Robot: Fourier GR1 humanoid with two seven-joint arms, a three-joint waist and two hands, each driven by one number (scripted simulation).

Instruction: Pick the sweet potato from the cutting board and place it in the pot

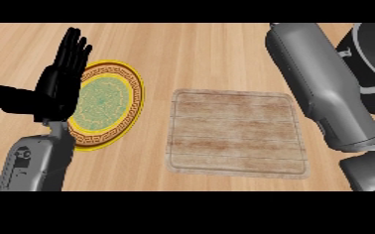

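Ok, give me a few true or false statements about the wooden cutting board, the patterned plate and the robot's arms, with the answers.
1. Nothing shows lying on the pale rectangular wooden cutting board. True.
2. The round plate with a yellow rim and green centre lies to the board's right. False: it lies to the board's left.
3. The black left hand is open, with its fingers straight and pointing up, at the view's left. True.
4. The grey right forearm lies across the board's middle. False: it runs along the board's right side toward the upper right corner.
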